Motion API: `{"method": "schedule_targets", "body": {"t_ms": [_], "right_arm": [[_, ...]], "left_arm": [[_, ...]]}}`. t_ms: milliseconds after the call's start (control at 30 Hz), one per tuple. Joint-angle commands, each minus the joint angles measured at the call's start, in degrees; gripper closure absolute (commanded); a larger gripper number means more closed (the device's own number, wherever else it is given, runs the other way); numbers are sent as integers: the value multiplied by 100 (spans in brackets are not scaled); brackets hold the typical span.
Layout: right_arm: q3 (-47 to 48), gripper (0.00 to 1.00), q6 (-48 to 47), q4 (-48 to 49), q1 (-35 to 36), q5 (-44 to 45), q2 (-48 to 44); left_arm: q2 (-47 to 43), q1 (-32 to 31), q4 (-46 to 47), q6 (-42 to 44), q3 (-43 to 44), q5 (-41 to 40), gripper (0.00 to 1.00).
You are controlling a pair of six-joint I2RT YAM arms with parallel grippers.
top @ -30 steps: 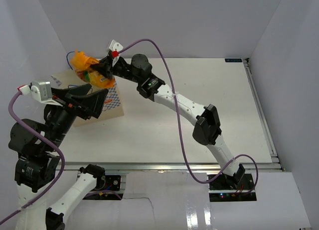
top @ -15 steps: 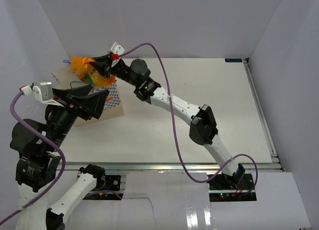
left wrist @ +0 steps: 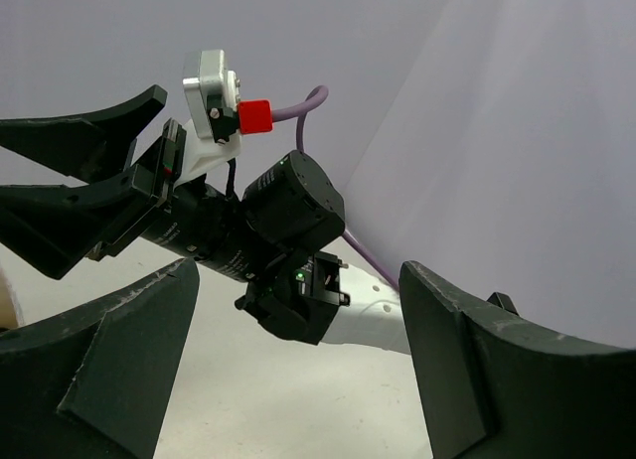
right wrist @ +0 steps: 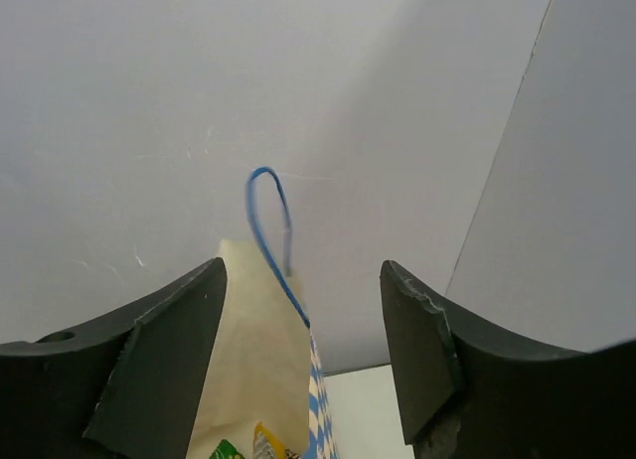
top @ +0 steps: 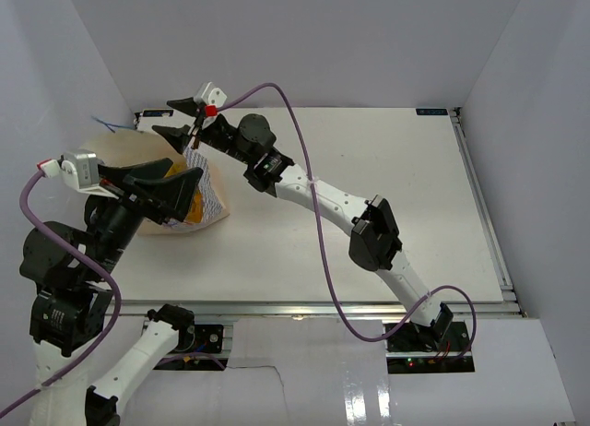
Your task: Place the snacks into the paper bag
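The paper bag (top: 212,194) stands at the table's far left, its blue-checked side towards the middle and its tan inside (top: 120,154) showing. My right gripper (top: 171,118) hovers just above the bag's far rim, open and holding nothing. In the right wrist view the bag (right wrist: 253,370) lies below the open right gripper (right wrist: 303,370), with its blue cord handle (right wrist: 266,216) standing up. Green and yellow corners of snacks (right wrist: 260,444) peek out inside it. My left gripper (top: 159,192) hangs open over the bag's near side. The orange pouch is partly in sight inside the bag.
White walls close in the left, the back and the right. A metal rail (top: 484,214) runs down the table's right edge. The left wrist view looks between its own wide fingers (left wrist: 109,365) at the right gripper's fingers (left wrist: 70,141) and wrist (left wrist: 288,206).
My right gripper has opened and let go of the orange pouch, which has dropped into the bag. That gripper shifted a little left. The left arm has stayed still.
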Motion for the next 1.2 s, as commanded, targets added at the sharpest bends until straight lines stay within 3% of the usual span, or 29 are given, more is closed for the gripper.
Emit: {"method": "schedule_targets", "body": {"t_ms": [0,233,333,400,433,500,667,800,833,967,1067,1167], "right_arm": [[155,30,-79,428,7,78,-299],[225,28,-263,-63,-19,-9,-483],[51,22,-176,-827,-247,-359,-807],[-239,10,-80,-1545,-589,-807,-1089],[-650,1,43,-1837,-721,-1201,-1421],[-1231,10,158,-2417,-1230,-1459,-2052],[-4131,10,-270,-4008,-2836,-2146,-3742],[-5520,10,-1229,-5283,-3902,-1374,-5260],[-5767,10,-1291,-5555,-4061,-806,-5500],[-7171,10,-1441,-5734,-4817,16,-6669],[-7657,10,-1354,-5734,-5107,201,-7609],[-7773,10,-1038,-5725,-5310,552,-7874]], "left_arm": [[-50,-8,63,-47,-57,13,7],[-51,-8,54,-30,-127,13,7],[-51,-8,-25,-30,-197,40,7],[-16,-8,-95,-3,-267,171,7],[2,-8,-113,14,-311,267,6],[99,-8,-131,32,-434,635,6],[415,-8,166,-38,-1251,1445,2],[757,-16,1001,-170,-1998,1937,2],[862,-17,1247,-170,-2130,2112,2],[1477,-95,1425,22,-2043,2360,2],[1786,-175,1512,251,-1955,2413,2],[1900,-192,1583,374,-1999,2395,2]]}}
